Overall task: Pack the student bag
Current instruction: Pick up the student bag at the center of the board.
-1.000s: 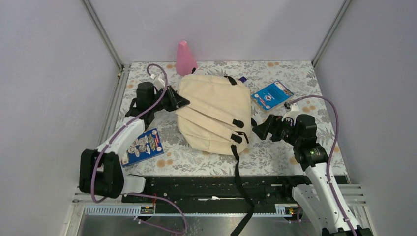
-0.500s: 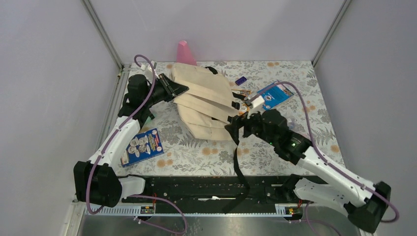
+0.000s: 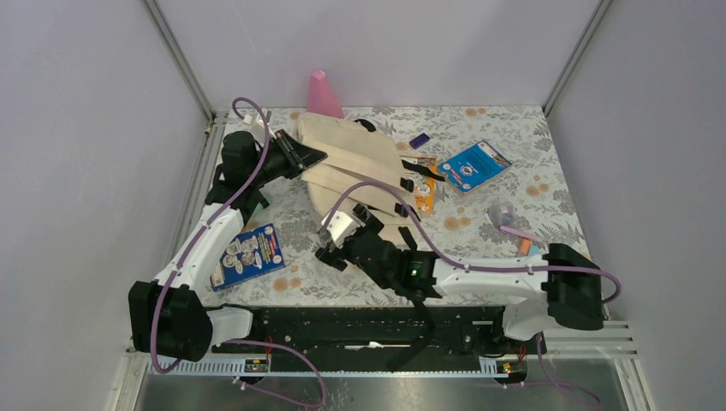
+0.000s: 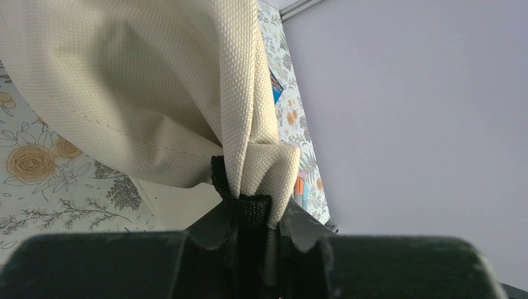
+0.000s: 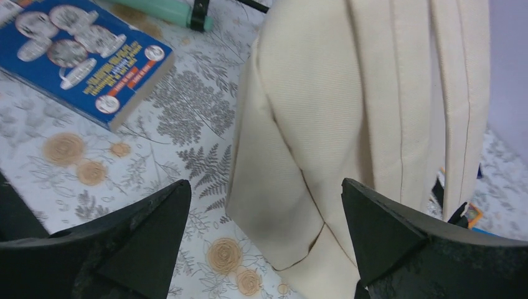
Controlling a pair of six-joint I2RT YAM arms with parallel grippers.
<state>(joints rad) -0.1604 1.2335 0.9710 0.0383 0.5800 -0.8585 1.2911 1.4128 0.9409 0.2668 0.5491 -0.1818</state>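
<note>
The student bag, a cream-beige backpack with black straps, lies at the table's middle back, its left end lifted. My left gripper is shut on a bunched fold of the bag's fabric and a black webbing loop; in the left wrist view the cloth fills the frame above the jaws. My right gripper is open at the bag's near lower corner. In the right wrist view that corner sits between the wide-apart fingers, not touched by them.
A blue booklet lies left of the bag, another to its right. A pink bottle stands behind it. A purple stick, an orange packet and pens lie right. A black strap trails over the front edge.
My right arm swung from the bag's right side across to its near left corner, and its jaws widened. My left gripper pulled the bag's end up.
</note>
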